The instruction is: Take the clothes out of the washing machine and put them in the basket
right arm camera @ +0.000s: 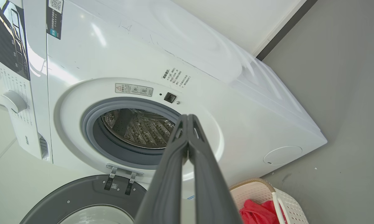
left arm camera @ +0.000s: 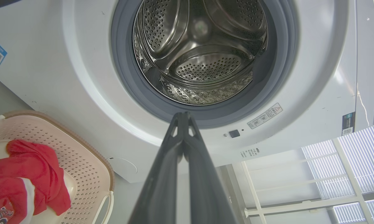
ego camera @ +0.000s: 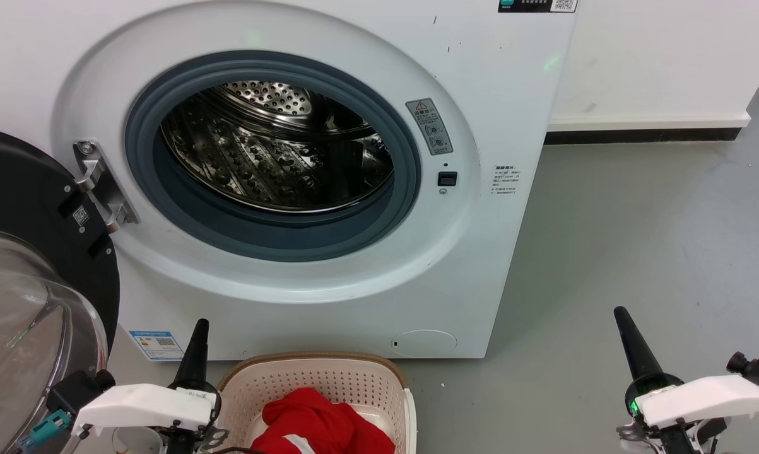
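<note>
Head view showed the left fingers (ego camera: 194,360) pressed together, empty; right fingers (ego camera: 635,350) likewise clenched on nothing; the clothes (ego camera: 319,422) lay in the basket (ego camera: 316,360) just right of the left fingers; the washing machine (ego camera: 511,94) stood beyond both pairs, its door (ego camera: 32,208) open, left of them.

**Robot's two grippers, dark grey on white**

The left gripper (ego camera: 200,325) and right gripper (ego camera: 621,314) each have two long, dark grey fingers (left arm camera: 162,186) tapering to a point, with small triangular cut-outs (left arm camera: 174,131) near the tips. Each rises from a smooth white wrist housing (ego camera: 707,394). A teal plug (ego camera: 41,430) shows beside the left housing, and a green light (ego camera: 633,403) beside the right.
</note>
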`<state>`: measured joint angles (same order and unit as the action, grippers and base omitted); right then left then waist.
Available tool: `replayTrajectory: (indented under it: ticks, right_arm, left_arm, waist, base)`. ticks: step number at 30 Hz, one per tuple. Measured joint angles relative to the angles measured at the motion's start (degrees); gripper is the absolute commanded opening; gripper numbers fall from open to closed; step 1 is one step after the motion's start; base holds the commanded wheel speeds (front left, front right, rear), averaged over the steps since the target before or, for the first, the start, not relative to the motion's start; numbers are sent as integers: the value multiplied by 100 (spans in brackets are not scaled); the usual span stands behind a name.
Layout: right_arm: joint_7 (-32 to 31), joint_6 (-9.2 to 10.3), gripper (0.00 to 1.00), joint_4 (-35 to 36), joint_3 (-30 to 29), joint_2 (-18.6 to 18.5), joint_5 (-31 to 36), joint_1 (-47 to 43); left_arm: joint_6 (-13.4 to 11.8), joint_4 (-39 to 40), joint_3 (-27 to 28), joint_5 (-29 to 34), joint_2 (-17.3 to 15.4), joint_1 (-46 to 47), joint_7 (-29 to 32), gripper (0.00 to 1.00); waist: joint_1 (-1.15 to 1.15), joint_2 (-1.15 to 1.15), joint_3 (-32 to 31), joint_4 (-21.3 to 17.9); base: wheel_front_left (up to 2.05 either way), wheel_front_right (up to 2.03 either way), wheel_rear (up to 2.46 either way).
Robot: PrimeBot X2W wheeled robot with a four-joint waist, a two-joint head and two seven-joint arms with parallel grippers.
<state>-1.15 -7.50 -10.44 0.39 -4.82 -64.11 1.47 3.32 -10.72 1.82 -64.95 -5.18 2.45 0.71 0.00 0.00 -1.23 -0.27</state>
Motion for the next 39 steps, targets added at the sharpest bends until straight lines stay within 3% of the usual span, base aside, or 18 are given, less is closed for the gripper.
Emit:
replayTrajectory:
  ticks: [39]
  right_arm:
    - [-242, 0, 0, -248, -322, 4, -2152, 296]
  left_arm:
    - [283, -240, 344, -1946, 168, 248, 417, 0]
  waist:
    - [0, 0, 94, 18]
  base:
    - [0, 0, 0]
